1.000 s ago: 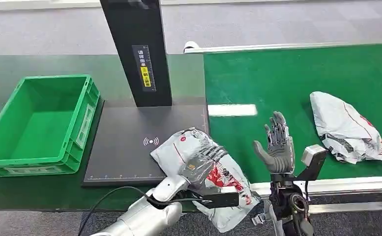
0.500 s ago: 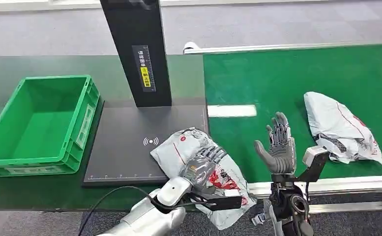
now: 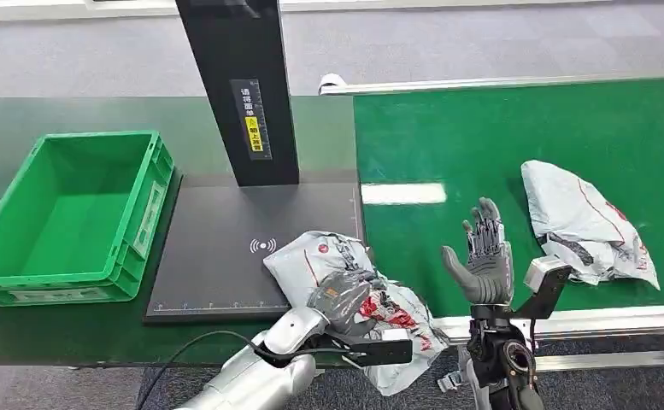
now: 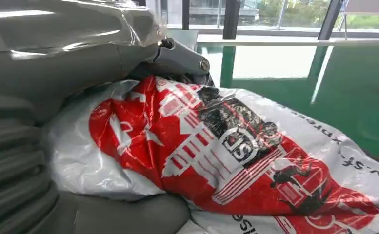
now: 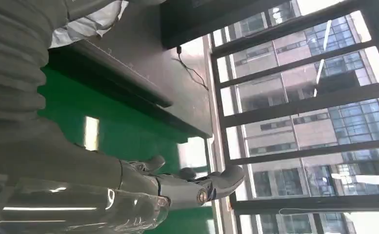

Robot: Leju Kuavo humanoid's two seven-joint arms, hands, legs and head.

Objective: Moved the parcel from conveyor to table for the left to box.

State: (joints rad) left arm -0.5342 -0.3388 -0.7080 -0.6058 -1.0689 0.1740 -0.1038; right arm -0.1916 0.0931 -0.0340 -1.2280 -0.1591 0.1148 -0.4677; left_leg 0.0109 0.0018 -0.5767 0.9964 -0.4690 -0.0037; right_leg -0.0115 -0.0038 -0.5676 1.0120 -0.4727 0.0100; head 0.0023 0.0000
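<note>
At the near edge of the counter (image 3: 20, 329), the left hand (image 3: 343, 297) has curled its fingers (image 3: 358, 307) down onto the parcel (image 3: 332, 256), now gripping where it lay flat before, so boxing looks underway. The parcel lies half on the black pad (image 3: 217, 231), long axis running from near-right to far-left. The right hand (image 3: 482, 256) hovers, fingers apart.
</note>
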